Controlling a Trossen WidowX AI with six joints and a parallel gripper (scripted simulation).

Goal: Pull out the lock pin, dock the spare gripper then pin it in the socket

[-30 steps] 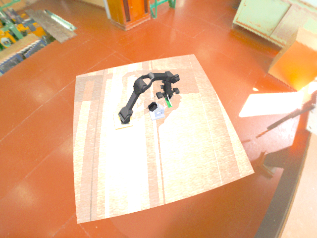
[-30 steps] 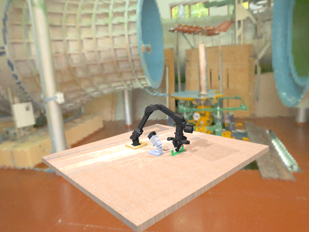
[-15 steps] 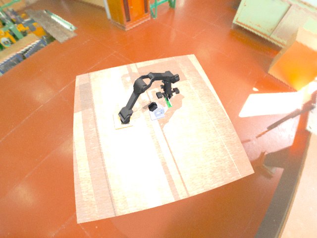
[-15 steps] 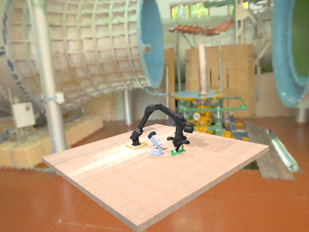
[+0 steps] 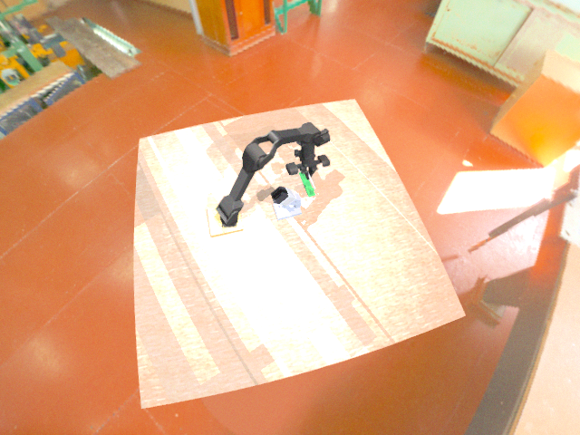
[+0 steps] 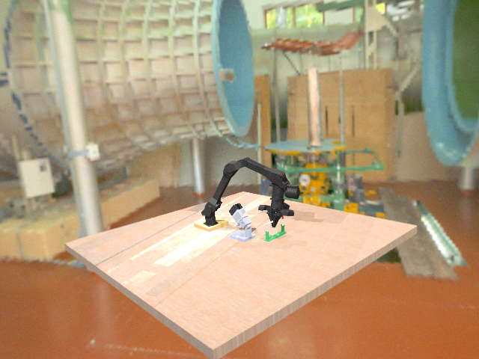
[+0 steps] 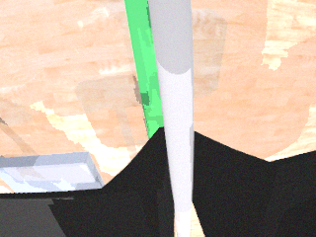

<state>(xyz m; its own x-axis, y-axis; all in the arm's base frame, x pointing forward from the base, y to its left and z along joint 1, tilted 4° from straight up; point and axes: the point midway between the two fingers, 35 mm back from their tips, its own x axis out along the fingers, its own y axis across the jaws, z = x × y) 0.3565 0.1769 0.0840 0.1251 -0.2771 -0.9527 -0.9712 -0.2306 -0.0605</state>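
Note:
My gripper points down and is shut on the lock pin, a whitish rod with a red end in the exterior view. The pin is held across the fingertips, roughly level, above the green cradle and clear of it. Beside the cradle stands the pale blue mount. A tilted light grey body with a black upper end sits on it, seemingly the spare gripper in the socket; the seating and pin hole cannot be made out.
The arm's base plate is on the far side of the mount from my gripper. The cradle has an upright post at each end. The mount's tilted body rises between the arm's base and the cradle. Shadows and bright patches cross the wooden table.

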